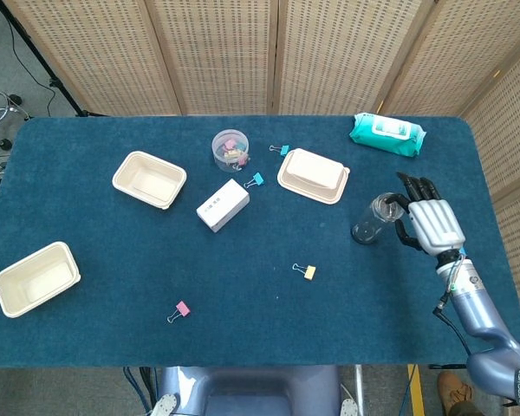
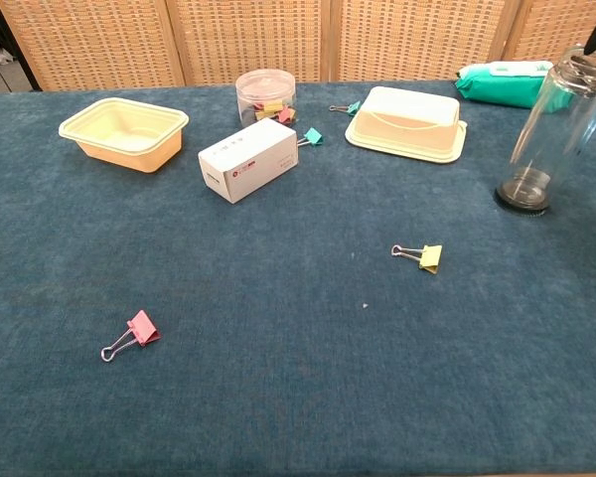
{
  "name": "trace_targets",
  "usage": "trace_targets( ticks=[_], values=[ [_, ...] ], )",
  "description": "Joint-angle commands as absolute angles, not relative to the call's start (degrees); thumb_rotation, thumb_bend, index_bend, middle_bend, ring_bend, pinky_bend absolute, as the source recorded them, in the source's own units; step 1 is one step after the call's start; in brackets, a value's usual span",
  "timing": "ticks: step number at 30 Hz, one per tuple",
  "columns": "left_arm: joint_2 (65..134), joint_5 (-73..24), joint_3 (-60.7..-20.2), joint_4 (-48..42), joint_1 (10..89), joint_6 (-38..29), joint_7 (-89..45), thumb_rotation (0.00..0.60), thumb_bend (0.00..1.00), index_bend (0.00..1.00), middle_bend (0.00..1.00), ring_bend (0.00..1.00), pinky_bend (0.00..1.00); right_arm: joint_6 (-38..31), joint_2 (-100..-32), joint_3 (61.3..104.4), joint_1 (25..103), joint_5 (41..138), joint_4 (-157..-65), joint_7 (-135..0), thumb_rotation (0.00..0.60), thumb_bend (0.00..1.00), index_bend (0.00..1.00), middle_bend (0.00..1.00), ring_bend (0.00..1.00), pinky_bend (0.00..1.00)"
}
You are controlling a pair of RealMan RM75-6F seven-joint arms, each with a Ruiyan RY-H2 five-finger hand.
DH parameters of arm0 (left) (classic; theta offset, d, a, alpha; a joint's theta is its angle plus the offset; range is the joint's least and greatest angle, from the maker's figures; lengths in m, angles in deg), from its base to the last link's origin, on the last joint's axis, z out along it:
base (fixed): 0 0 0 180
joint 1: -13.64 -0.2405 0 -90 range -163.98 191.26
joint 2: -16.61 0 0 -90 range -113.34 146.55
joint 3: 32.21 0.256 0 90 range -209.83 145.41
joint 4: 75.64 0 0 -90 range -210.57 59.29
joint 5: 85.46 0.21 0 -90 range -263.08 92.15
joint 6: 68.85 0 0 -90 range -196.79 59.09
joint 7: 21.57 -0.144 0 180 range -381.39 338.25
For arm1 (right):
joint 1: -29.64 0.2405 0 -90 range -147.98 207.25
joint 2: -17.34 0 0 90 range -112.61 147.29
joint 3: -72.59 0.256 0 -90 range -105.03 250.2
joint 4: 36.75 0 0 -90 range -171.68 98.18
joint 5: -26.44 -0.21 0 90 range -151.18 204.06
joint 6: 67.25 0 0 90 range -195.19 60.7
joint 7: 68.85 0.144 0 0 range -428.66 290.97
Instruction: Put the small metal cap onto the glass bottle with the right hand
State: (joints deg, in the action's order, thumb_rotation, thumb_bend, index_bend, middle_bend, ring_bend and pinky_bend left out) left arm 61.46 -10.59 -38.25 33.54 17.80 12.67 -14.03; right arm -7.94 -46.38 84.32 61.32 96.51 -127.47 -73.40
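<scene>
The clear glass bottle [image 1: 370, 221] stands upright on the blue table near its right edge, and shows tall at the right in the chest view [image 2: 551, 129]. No cap can be seen on its mouth [image 1: 384, 204]. My right hand [image 1: 432, 224] hovers just right of the bottle top with its fingers slightly bent and mostly close together, holding nothing that I can see. Its thumb reaches toward the rim. In the chest view only a dark fingertip [image 2: 595, 38] shows above the bottle. Of my left hand only a dark fingertip shows, at the left edge of the head view.
A lidded cream box [image 1: 313, 175] lies left of the bottle and a green wipes pack [image 1: 386, 131] behind it. A yellow binder clip [image 1: 306, 271], a white carton [image 1: 223, 204], a jar of clips [image 1: 230, 149] and two cream trays [image 1: 149, 178] [image 1: 36, 278] lie further left.
</scene>
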Motion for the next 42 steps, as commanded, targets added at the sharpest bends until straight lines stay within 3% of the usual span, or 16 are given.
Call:
trace_targets(
  ticks=[1,30,42],
  values=[
    [61.47,-10.55,-38.22,33.59,17.77,12.71,-14.08,0.6,0.04,0.0,0.0,0.0,0.0,-7.94,-46.08,84.11,61.18,96.81,-127.68,-73.29,0.6,0.6,0.27,0.0,0.0,0.0],
    [61.61,-10.9,-38.26,33.7,17.84,12.7,-14.56,0.6,0.04,0.0,0.0,0.0,0.0,-10.42,-49.24,83.69,62.58,95.04,-125.41,-73.46,0.6,0.6,0.33,0.0,0.0,0.0],
    [61.57,-10.85,-38.25,33.67,17.8,12.74,-14.44,0.6,0.04,0.0,0.0,0.0,0.0,-10.08,-49.76,84.03,62.75,95.34,-124.95,-72.64,0.6,0.6,0.31,0.0,0.0,0.0]
  ],
)
